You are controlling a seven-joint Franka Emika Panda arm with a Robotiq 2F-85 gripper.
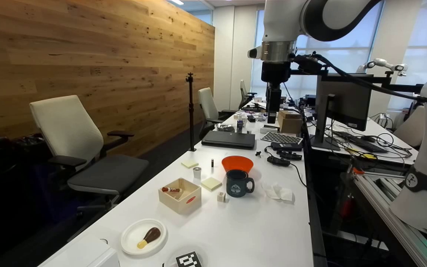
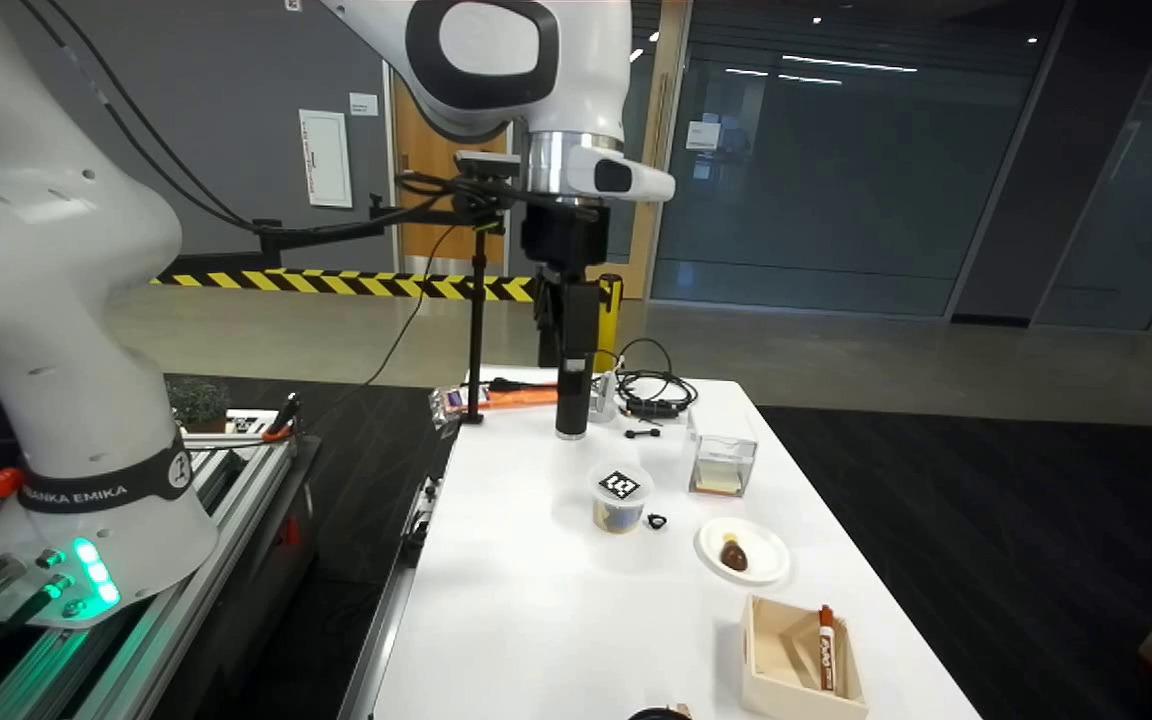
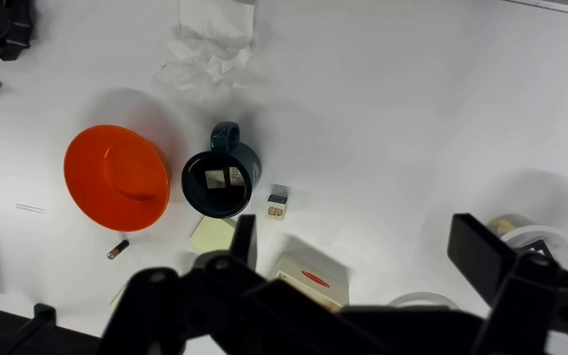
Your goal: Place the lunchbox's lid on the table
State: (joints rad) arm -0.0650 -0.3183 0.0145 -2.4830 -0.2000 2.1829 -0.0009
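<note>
The lid (image 2: 620, 485), with a black-and-white blocky square on top, sits on the lunchbox (image 2: 618, 518), a small round translucent tub with a pale rim and yellowish contents. The tub stands upright on the white table (image 2: 526, 600). In an exterior view the lid (image 1: 188, 259) is cut by the bottom edge. In the wrist view the lid (image 3: 554, 239) is at the far right, partly hidden behind a finger. My gripper (image 3: 353, 229) is open and empty, pointing down above the table. It also shows in both exterior views (image 1: 271, 118) (image 2: 571, 430), apart from the lid.
A wooden box (image 1: 179, 203) holds a marker. A white plate (image 2: 768, 545) holds a brown item. A dark mug (image 1: 237, 189), an orange bowl (image 1: 237, 163), a small cube (image 1: 221, 197), crumpled tissue (image 1: 278, 192) and a laptop (image 1: 228, 139) stand along the table. A clear box (image 2: 724, 462) stands near the lunchbox.
</note>
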